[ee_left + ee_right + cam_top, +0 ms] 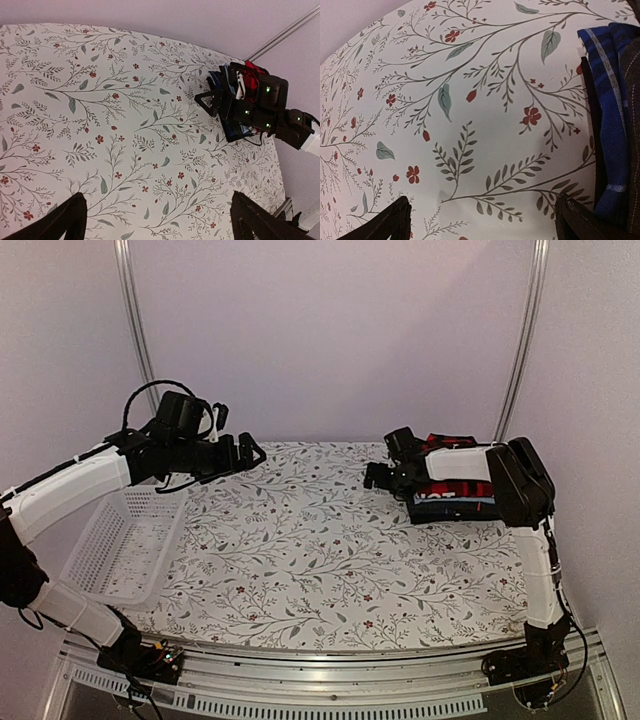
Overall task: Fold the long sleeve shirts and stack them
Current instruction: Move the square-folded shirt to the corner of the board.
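Observation:
The long sleeve shirts lie folded in a stack [452, 500] at the table's back right, navy and blue layers with red cloth on top. In the left wrist view the same stack [250, 72] sits partly behind the right arm. A blue plaid edge of the stack [610, 100] fills the right side of the right wrist view. My right gripper [380, 466] hovers open just left of the stack, with only tablecloth between its fingers [482, 222]. My left gripper [250, 453] is raised over the left part of the table, open and holding nothing [160, 225].
A white mesh basket [120, 540] stands at the table's left edge, under the left arm. A floral tablecloth [300, 540] covers the table. Metal frame posts [522, 340] rise at the back, with a wall behind them.

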Motion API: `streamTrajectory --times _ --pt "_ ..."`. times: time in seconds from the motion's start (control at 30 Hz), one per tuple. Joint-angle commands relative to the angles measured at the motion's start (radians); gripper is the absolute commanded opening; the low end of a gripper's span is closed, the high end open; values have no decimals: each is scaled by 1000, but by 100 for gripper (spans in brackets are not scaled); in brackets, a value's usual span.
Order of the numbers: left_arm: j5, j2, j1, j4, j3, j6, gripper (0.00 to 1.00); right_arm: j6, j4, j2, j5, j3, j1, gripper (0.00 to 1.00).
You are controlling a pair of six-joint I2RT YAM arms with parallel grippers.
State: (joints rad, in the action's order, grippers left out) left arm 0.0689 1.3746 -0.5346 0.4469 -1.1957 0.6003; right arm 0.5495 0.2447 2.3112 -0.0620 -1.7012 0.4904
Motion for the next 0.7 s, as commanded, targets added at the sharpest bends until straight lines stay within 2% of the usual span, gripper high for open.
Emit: streamTrajectory --times 0.0,0.37,0.67 --pt "9 -13 5 -12 9 8 100 -21 43 -48 -1 77 -55 99" --pt "24 5 5 -30 20 7 100 -31 21 -92 18 151 -115 99" --pt "22 4 7 -35 27 -5 100 -58 24 -103 17 147 -126 99"
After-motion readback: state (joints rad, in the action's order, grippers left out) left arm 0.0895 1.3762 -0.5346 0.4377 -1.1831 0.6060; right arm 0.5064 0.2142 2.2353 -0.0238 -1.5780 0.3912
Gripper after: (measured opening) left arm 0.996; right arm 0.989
